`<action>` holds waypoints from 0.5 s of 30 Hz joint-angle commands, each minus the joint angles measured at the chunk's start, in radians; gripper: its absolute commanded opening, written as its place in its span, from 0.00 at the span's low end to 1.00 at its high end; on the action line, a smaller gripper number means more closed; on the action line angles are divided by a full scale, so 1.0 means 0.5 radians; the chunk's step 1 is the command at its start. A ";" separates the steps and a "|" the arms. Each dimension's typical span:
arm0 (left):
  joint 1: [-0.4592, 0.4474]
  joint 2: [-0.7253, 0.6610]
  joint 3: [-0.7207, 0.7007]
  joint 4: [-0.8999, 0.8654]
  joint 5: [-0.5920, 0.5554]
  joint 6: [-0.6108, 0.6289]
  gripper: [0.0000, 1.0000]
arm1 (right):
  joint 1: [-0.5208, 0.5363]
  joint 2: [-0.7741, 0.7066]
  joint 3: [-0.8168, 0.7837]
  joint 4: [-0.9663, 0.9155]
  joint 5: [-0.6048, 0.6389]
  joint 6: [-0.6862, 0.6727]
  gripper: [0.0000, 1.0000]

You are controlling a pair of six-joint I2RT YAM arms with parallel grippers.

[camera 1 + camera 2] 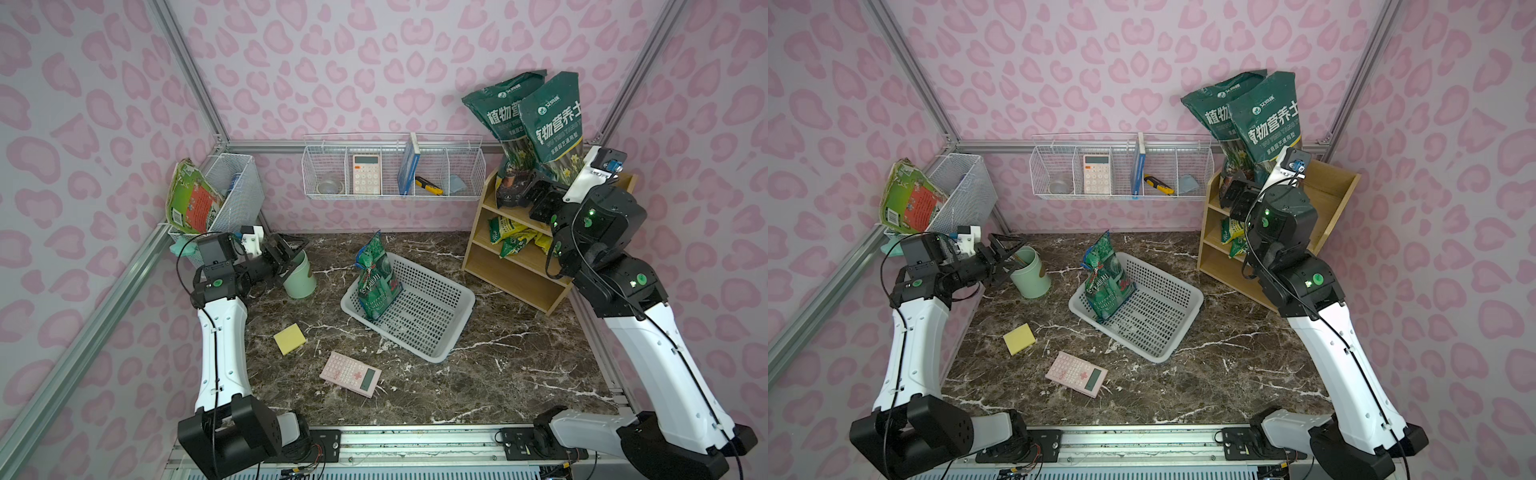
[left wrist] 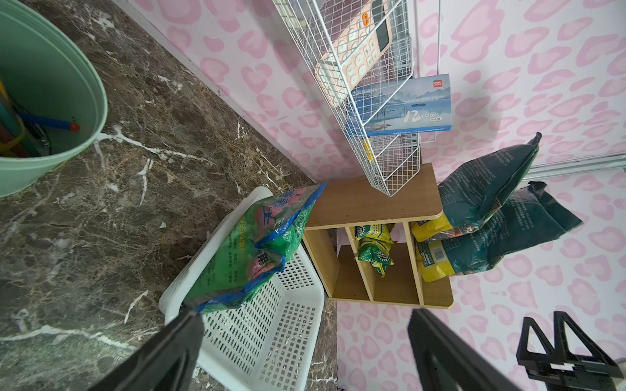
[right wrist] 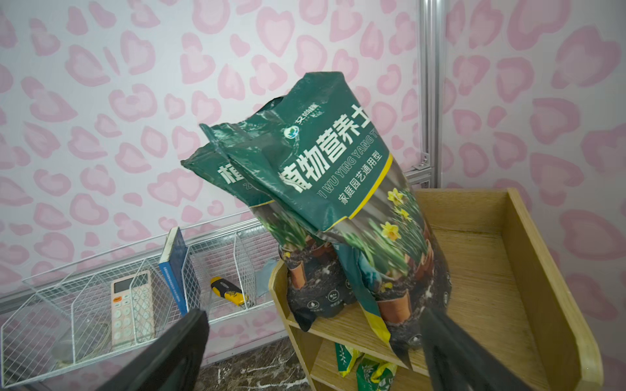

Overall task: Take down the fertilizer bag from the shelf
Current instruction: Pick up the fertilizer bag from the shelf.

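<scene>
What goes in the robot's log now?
front fertilizer bag: standing on shelf top | right gripper: open, facing it | left gripper: open

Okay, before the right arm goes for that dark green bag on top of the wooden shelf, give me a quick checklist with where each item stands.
1. Is the right tool open: ok.
2. Is the front fertilizer bag standing on the shelf top tier: ok.
3. Is that bag between the jaws: cannot tell; the wrist view frames it between them, depth unclear.
4. Is it separate from the rear fertilizer bag: not ok, they overlap closely.
5. Is the left tool out of the way: ok, open by the mint bucket.
</scene>
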 commanded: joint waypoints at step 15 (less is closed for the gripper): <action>0.002 -0.004 -0.011 0.067 0.030 -0.011 0.99 | -0.591 0.244 0.295 -0.159 -1.247 -0.190 1.00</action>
